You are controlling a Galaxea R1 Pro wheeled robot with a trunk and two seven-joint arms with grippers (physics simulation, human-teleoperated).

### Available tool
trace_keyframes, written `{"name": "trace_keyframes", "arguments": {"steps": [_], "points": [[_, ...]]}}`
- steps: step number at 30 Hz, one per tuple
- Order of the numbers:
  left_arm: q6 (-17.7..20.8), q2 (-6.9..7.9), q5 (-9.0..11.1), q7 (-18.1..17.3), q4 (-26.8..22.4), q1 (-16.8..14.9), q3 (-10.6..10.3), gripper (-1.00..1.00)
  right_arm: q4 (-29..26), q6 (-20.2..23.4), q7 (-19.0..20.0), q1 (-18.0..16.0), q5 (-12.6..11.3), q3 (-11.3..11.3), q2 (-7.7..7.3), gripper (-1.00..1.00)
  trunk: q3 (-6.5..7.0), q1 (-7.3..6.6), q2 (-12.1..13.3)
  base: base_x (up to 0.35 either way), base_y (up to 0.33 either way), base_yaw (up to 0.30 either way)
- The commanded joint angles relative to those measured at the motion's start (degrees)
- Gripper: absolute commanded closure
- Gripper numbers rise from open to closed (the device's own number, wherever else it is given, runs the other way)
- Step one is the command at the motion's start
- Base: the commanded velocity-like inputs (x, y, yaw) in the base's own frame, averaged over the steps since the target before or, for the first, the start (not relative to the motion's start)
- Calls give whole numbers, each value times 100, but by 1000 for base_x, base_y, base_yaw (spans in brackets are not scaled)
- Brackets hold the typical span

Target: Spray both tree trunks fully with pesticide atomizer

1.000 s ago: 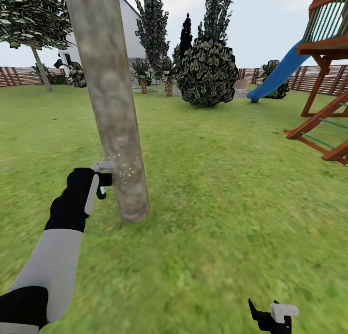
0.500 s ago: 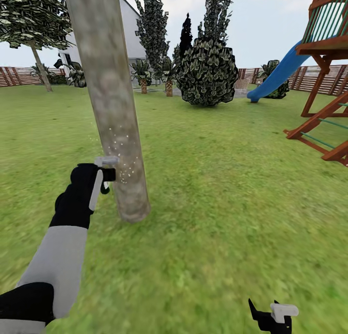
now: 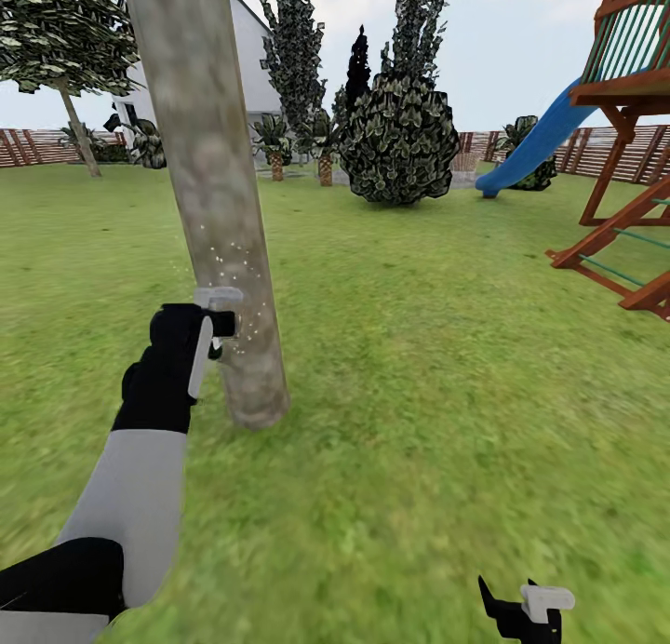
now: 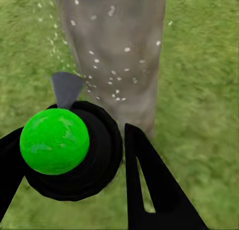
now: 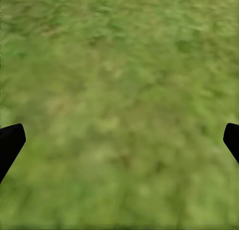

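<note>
Pesticide atomizer point(image 4: 64, 145) sits clamped in the left gripper point(image 3: 209, 332), black fingers point(image 4: 149, 185) closed around its round black body with the glossy green cap facing the wrist camera, nozzle aimed at the tree trunk point(image 3: 209, 207) just beside it. White droplets point(image 4: 112, 83) speckle the mottled grey-brown bark, a thick rough column with faint greenish patches, rising from blurry green lawn point(image 3: 419, 365). Right gripper point(image 3: 521, 611) hangs low over grass, spread wide, holding nothing. Risk from here, as I judge it: the nozzle is so near the bark that a swing could knock it against the trunk, or the spray could cover one narrow band and leave the far side bare. Second tree point(image 3: 65, 58) stands well apart by the fence
</note>
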Motion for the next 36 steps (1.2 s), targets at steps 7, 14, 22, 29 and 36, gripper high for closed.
{"name": "trace_keyframes", "arguments": {"steps": [7, 14, 22, 29, 36], "points": [[17, 44, 26, -32, 86, 101, -74, 100, 2, -14, 48, -7, 10, -49, -1, -100, -5, -1, -2, 0, 0, 0], [8, -98, 34, -35, 454, 232, -214, 100, 2, -14, 48, -4, 10, -49, 1, -100, -5, -1, -2, 0, 0, 0], [-94, -20, -7, -2, 682, 987, -189, 100, 2, -14, 48, -5, 10, -49, 1, -100, -5, -1, -2, 0, 0, 0], [-1137, 14, -5, 142, 1610, 1193, 53, 100, 10, -14, 48, -4, 17, -49, 1, -100, -5, -1, -2, 0, 0, 0], [-2197, 8, 19, 821, 2518, 1223, 264, 100, 11, -14, 48, -2, 18, -49, 3, -100, -5, -1, -2, 0, 0, 0]]}}
